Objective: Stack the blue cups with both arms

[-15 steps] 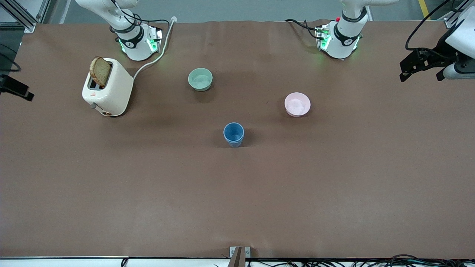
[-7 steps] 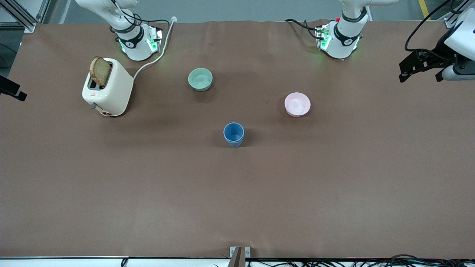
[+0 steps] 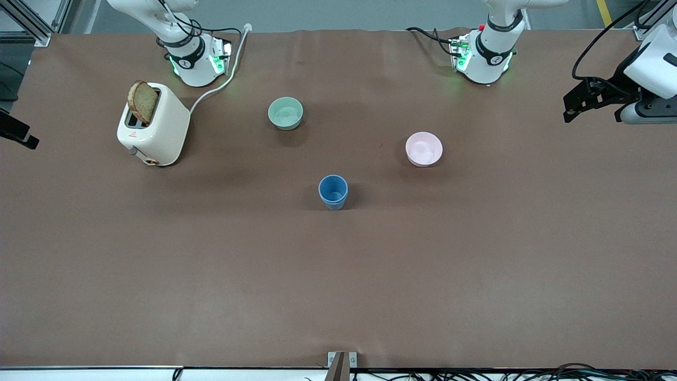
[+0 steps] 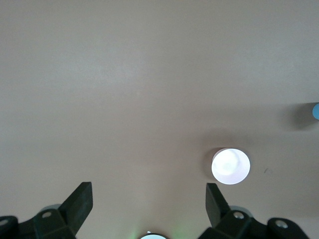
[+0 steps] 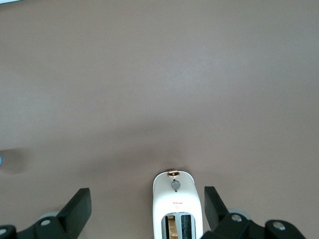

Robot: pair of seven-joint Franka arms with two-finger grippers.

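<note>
The two blue cups [image 3: 333, 191] stand nested one in the other, upright, near the middle of the table; a sliver of them shows at the edge of the left wrist view [image 4: 315, 110]. My left gripper [image 3: 589, 111] hangs open and empty over the left arm's end of the table, far from the cups. In the left wrist view its jaws [image 4: 148, 199] stand wide apart over bare table. My right gripper [image 3: 18, 135] is at the right arm's end of the table, partly out of view. In the right wrist view [image 5: 147, 201] it is open and empty above the toaster.
A white toaster [image 3: 153, 124] with a slice of bread stands near the right arm's base; it also shows in the right wrist view [image 5: 178, 204]. A pale green bowl [image 3: 285, 113] and a pink bowl [image 3: 423, 148] sit farther from the camera than the cups.
The left gripper has drifted slightly toward the table's middle. The right gripper has shifted a little toward the table's edge. The cups have not moved.
</note>
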